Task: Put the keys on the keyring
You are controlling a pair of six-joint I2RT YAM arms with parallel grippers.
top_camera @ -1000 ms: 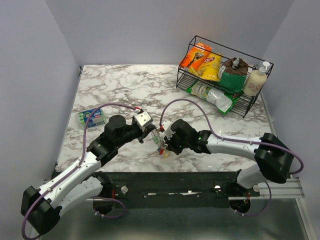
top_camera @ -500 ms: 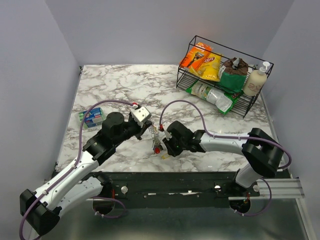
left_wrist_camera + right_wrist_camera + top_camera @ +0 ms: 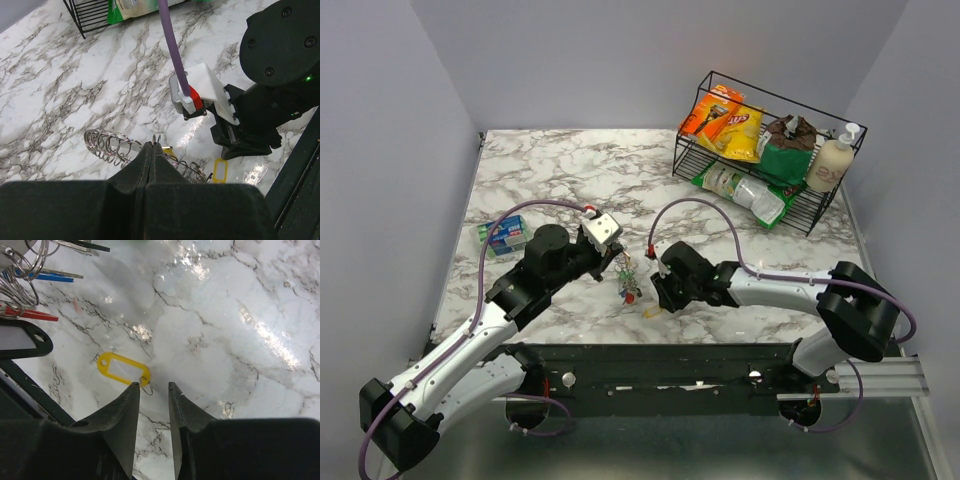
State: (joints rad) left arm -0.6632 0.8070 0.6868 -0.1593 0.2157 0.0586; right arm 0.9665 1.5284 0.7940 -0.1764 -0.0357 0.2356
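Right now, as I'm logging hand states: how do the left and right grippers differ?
The left gripper is shut, its fingers pinched together on the coiled keyring. The right gripper is open and holds nothing. The left gripper has its load already, while the right gripper is poised over the yellow key tag, which lies flat on the marble table. Both have black fingers.

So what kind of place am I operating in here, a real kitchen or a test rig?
Most likely a lab test cell, not a kitchen: plain grey walls box in a marble-look tabletop, and the wire rack of snack bags and a soap bottle looks like staged props.
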